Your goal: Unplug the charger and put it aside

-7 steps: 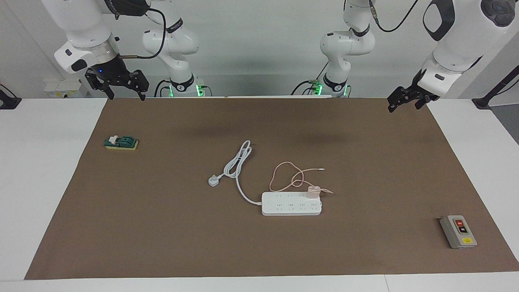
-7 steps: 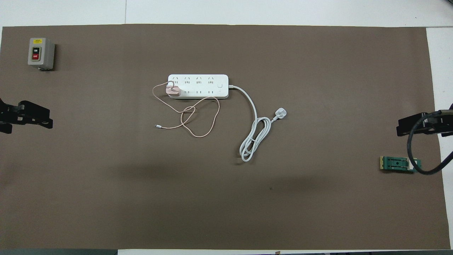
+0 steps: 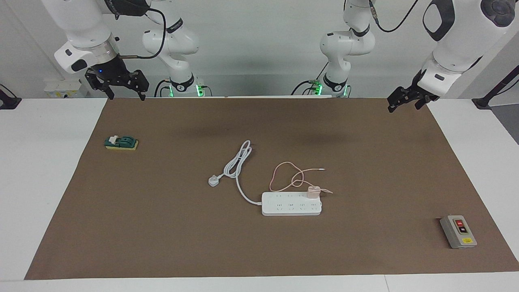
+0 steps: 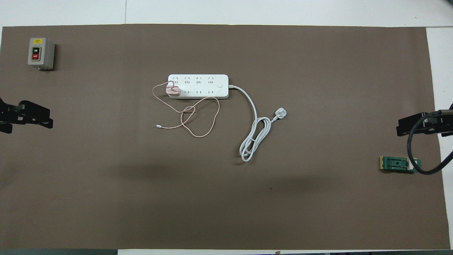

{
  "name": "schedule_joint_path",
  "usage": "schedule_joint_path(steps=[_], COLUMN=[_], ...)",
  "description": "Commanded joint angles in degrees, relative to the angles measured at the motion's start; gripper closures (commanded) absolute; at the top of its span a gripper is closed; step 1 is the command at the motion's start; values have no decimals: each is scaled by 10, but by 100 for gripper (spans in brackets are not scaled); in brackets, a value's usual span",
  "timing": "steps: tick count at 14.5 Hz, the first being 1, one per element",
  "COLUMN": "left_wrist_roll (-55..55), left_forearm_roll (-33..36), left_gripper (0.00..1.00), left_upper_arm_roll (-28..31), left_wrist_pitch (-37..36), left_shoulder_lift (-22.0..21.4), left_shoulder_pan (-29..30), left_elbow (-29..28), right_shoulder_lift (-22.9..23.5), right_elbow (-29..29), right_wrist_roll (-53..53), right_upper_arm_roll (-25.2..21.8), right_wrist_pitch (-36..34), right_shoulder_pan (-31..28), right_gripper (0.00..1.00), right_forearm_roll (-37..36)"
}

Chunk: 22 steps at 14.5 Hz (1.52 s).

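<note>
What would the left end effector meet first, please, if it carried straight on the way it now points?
The left end effector hangs tilted downward over the mat's corner nearest its base. Nothing lies under it, so it would probably meet bare brown mat first; depth is uncertain.

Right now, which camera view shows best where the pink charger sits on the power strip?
The overhead view: the charger appears from the top, at the power strip's end toward the left arm. The facing view shows its side, standing up from the strip.
</note>
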Motion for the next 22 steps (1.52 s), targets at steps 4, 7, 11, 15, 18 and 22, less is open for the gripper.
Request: schedule_joint_path(steps=[4,7,11,15,18,22], left_wrist_roll=[2,-6,-92,-187,-281,-424], left_forearm_roll=[3,3,2,2,3,1], left_gripper=[0,0,0,0,0,0], left_upper_arm_roll=[4,4,-4,-24,-35,-33], left_wrist_pitch=[3,-4,15,12,11,6], left_shoulder_lift=[9,9,9,36,80,160], left_shoulder_pan=[-2,-2,-2,-13,-19,-44], left_elbow=[10,10,6,14,46,136], right_shoulder_lift=[-6,-6,-6,-6,-6,-9], right_elbow=[-6,-6,-6,-6,-7,-7], right_wrist_roll=[-3,-3,-3,-4,-4,-6], right_upper_arm_roll=[4,4,4,4,3,4], right_wrist_pitch=[-1,-1,-1,-1,-3,-28], right_shoulder_pan=[-7,-7,-7,-7,-8,-7], right_gripper=[0,0,0,0,0,0], right_forearm_roll=[-5,-5,-5,-5,-5,-4])
